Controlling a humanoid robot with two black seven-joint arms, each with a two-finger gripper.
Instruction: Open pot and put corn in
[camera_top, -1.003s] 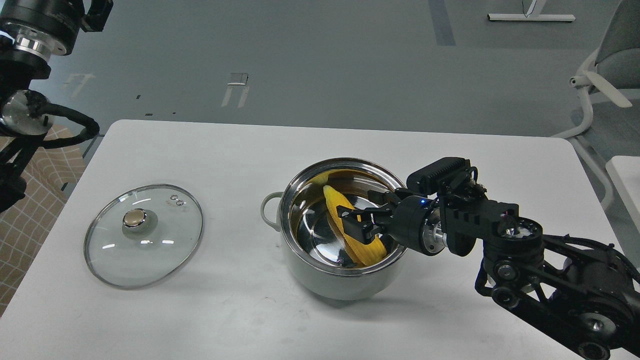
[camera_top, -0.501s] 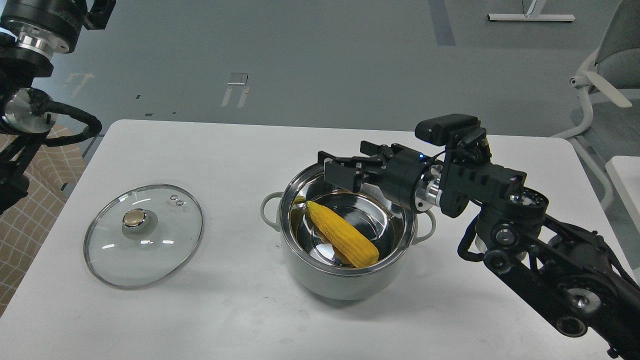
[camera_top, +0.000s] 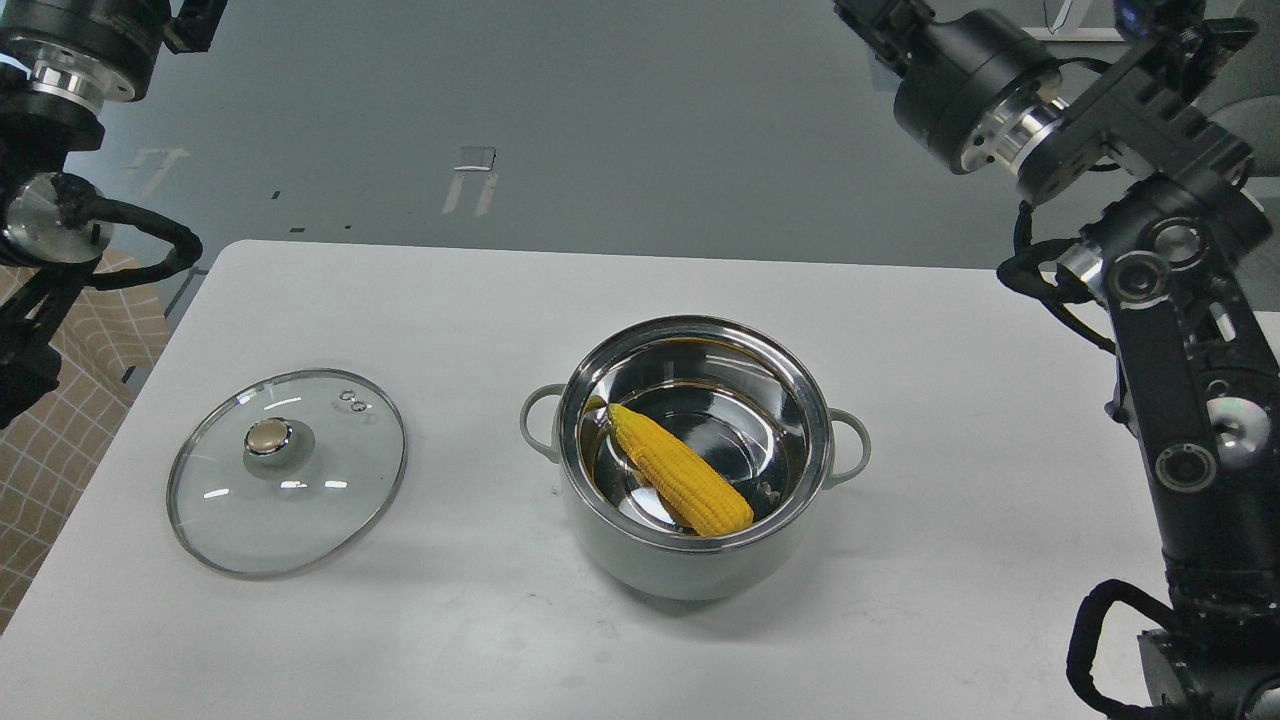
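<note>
The pale grey-green pot (camera_top: 690, 560) stands uncovered at the middle of the white table, its steel inside showing. The yellow corn (camera_top: 678, 482) lies slanted inside it, tip toward the back left. The round glass lid with a gold knob (camera_top: 288, 468) lies flat on the table to the pot's left. My right gripper (camera_top: 866, 14) is raised high above and behind the pot at the top edge; its fingertips are cut off, and nothing shows in it. My left arm's wrist (camera_top: 62, 62) is at the top left corner; its gripper is out of view.
The white table (camera_top: 480, 300) reaches to the front edge of the view. My right arm (camera_top: 1180, 330) rises along the right side. A white chair (camera_top: 1210, 170) stands beyond the table at the far right. A checked cloth (camera_top: 60, 440) is at the left.
My right gripper let go of the corn in the pot, then rose up and back to the top edge. The corn settled on the pot's bottom. The left arm and lid stayed put.
</note>
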